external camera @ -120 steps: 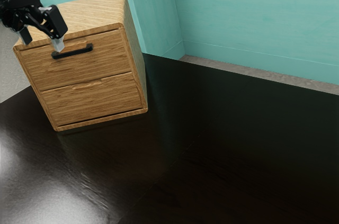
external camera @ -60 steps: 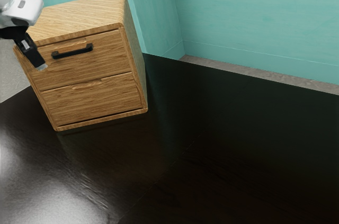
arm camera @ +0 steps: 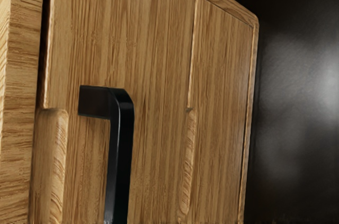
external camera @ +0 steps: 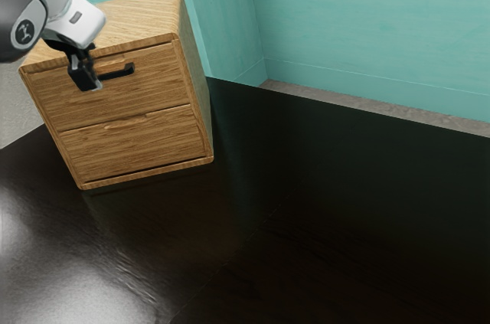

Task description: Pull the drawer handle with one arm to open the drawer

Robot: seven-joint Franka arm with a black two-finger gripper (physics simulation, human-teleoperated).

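Hovering the gripper (external camera: 84,77) at the handle (external camera: 119,70) on the top drawer (external camera: 130,96); unable to tell open or closed. Needing a square hold, then pulling straight outward.

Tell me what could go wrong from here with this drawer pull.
The gripper sits at one end of the black handle, not its middle: a pull from there may slip off or skew the top drawer so it sticks. The cabinet merely stands on the glossy table: a hard tug may drag it instead of opening the drawer.
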